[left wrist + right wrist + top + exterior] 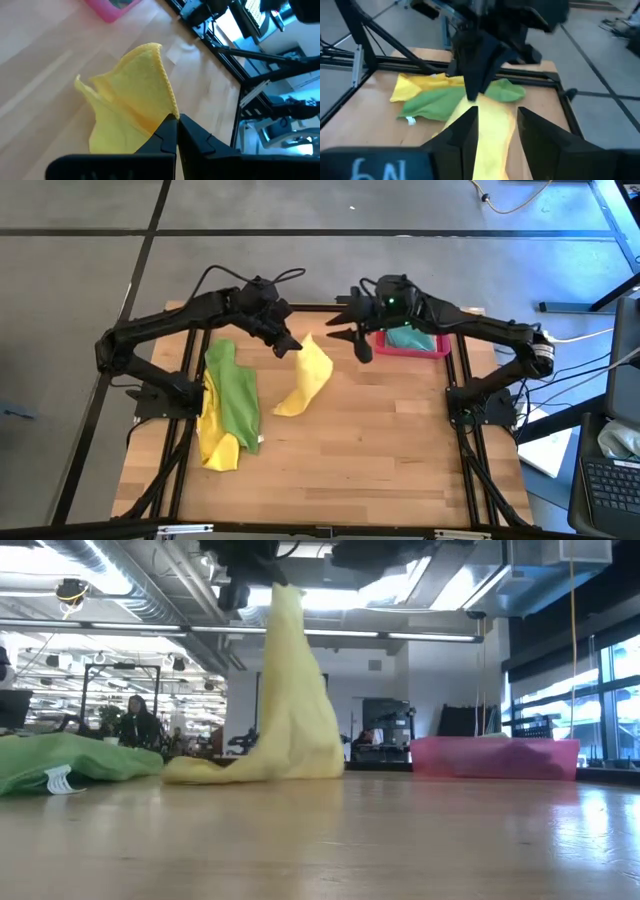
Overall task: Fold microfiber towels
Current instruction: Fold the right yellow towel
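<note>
Overhead, table-level and two wrist views of a towel-folding task at an early stage. The left gripper [290, 346] is closed on one corner of a yellow towel [305, 380], pinching it between its fingertips [170, 131]; the cloth hangs from that pinch as a tall draped cone whose lower end rests on the wooden table [380, 440] near its middle, as the table-level view shows [290, 690]. The right gripper [362, 348] hovers just beside the lifted corner, on the side toward the pink tray [415, 352]; its fingers [465, 132] stand partly apart with the yellow cloth seen between them, and they hold nothing that the views can confirm. At the table's left edge lies a green towel [232, 392], spread loosely over a second yellow towel [215, 445], both crumpled and unfolded. A teal towel [408, 337] sits in the pink tray at the far right of the table, only partly hidden by the right arm, though whether it is folded cannot be told. Judged from this arrangement, no towel on the open table has been folded: the lifted yellow one is only being taken up by a corner, presumably so that a second corner can be caught and the cloth spread flat, and the green and yellow pair at the left remain untouched
</note>
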`<state>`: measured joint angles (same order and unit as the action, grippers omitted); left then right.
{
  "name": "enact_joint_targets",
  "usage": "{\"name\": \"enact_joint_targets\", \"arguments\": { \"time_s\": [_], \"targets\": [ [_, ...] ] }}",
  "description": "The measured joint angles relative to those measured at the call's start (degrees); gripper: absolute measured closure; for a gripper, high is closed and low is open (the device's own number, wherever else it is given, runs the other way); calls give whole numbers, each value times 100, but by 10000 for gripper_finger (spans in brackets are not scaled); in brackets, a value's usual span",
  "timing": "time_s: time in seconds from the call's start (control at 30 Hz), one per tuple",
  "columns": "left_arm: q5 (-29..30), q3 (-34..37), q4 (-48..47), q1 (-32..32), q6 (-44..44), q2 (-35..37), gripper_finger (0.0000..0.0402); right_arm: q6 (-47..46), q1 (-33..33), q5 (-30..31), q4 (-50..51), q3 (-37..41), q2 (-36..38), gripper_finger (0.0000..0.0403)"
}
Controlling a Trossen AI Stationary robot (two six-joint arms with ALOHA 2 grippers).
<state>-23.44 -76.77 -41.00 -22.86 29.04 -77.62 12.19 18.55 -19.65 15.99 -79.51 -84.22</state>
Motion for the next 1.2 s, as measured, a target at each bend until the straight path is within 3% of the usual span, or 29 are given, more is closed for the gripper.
{"name": "enact_joint_targets", "arguments": {
  "time_s": [0.17, 0.3, 0.47, 0.73, 1.03, 1.2],
  "targets": [
    [-1, 0, -4, 156, 223, 2, 401, -413, -35, 2, 570, -1084, -397, 267],
    [41, -105, -23, 197, 319, 0, 401, -397, 61, -152, 2214, -2519, -1124, 267],
    [172, -368, 13, 208, 190, 2, 401, 586, 52, -684, 3798, -3659, -1987, 267],
    [146, -445, -157, 288, 177, 2, 401, 1893, -4, -586, 3793, -4000, -2080, 262],
    [134, -448, -144, 320, 97, 0, 401, 2463, -243, -524, 3519, -3783, -2409, 174],
    [97, -448, -143, 320, 39, -2, 401, 2426, -316, -130, 3410, -3783, -2447, 164]
  ]
}}
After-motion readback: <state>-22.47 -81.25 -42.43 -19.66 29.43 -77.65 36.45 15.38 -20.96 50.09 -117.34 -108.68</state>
